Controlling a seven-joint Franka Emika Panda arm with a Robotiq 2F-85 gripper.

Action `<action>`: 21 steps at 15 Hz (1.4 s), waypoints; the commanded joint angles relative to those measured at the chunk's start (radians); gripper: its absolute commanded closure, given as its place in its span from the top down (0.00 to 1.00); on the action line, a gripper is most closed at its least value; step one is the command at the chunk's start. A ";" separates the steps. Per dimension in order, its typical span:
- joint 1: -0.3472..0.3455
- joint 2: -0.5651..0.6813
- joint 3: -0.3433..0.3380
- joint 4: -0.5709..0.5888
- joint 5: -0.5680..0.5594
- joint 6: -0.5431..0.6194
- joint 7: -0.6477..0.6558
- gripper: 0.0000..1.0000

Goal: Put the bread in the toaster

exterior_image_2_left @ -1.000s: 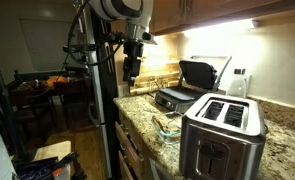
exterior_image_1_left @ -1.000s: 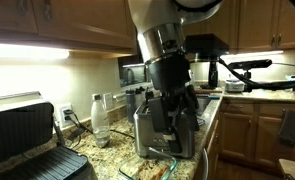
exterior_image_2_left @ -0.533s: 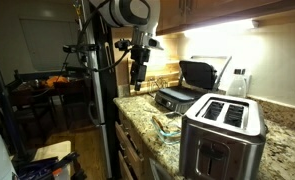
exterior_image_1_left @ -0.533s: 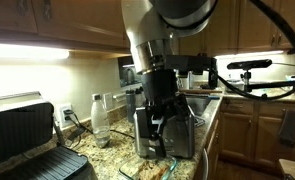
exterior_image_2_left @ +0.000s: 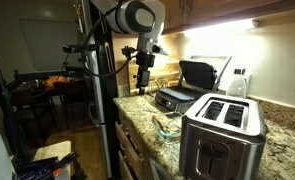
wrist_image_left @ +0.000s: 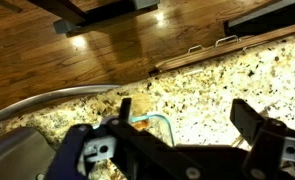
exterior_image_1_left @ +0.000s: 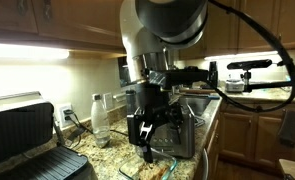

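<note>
The brushed-steel toaster [exterior_image_2_left: 223, 135] stands at the near end of the granite counter; in an exterior view it is partly hidden behind my arm [exterior_image_1_left: 183, 132]. The bread [wrist_image_left: 140, 123] is a small tan-orange piece lying in a clear glass dish [wrist_image_left: 159, 116], which also shows in both exterior views [exterior_image_2_left: 167, 127] [exterior_image_1_left: 150, 168]. My gripper [wrist_image_left: 185, 114] is open and empty. It hangs above the counter, with the dish under its left finger. It also shows in both exterior views [exterior_image_1_left: 147, 138] [exterior_image_2_left: 144, 76].
A black-and-silver contact grill [exterior_image_2_left: 192, 85] [exterior_image_1_left: 22, 140] stands open further along the counter. A clear water bottle [exterior_image_1_left: 99, 118] stands by the wall. A camera tripod [exterior_image_1_left: 249, 75] is behind. The counter edge drops to a wood floor [wrist_image_left: 127, 45].
My arm has swung over the counter and the gripper has come lower, moving left in one exterior view and toward the grill in the other. The jaws stay open and empty.
</note>
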 commanded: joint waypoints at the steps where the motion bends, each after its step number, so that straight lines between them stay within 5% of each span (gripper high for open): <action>1: 0.001 0.026 -0.014 0.007 0.042 0.054 0.052 1.00; 11: -0.004 0.053 -0.047 -0.011 0.133 0.182 0.165 1.00; 21: -0.002 0.072 -0.064 -0.041 0.149 0.189 0.260 1.00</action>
